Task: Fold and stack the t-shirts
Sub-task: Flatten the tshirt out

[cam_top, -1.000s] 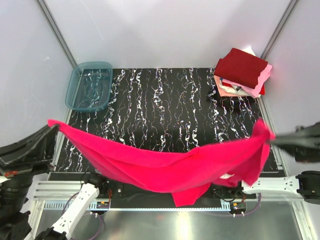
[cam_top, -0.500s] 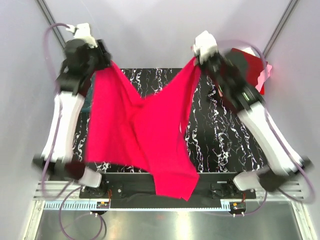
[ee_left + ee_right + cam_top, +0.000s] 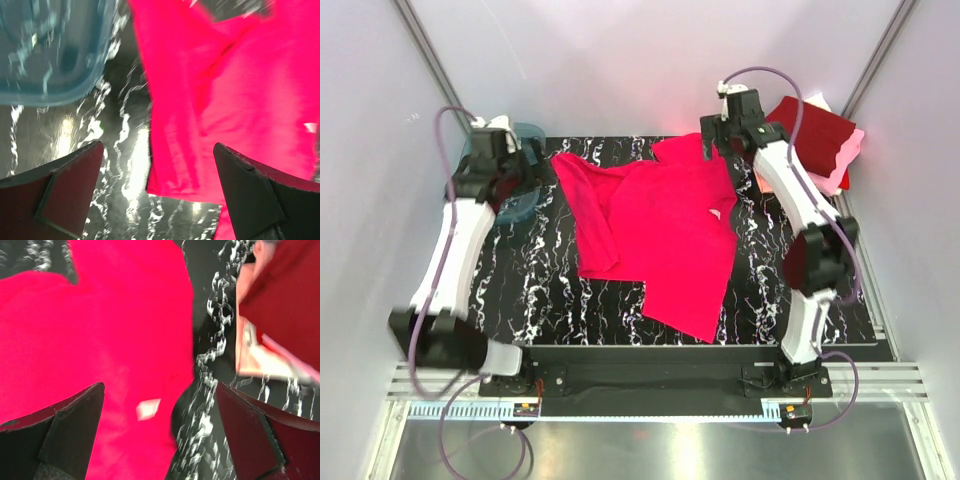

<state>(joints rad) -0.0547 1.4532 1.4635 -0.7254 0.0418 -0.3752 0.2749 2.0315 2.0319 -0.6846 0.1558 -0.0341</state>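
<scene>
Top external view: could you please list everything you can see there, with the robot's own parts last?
Loose t-shirt: one, bright pinkish-red, spread out mid-table.
Folded t-shirts: one stack, count unclear, dark maroon on top, pale pink beneath, far right corner.
Tub: one, translucent blue-grey, far left, partly hidden.
Table: one, black with white marbling.
Left gripper: one, dark, open, above the shirt's left edge near the tub.
Right gripper: one, dark, open, above the shirt's right edge beside the stack.

Shirt (image 3: pixel 660 225) is showing bright pinkish-red, table (image 3: pixel 550 290) is looking black with white squiggles, tub (image 3: pixel 50 60) blue-grey, folded shirt (image 3: pixel 815 130) maroon.
</scene>
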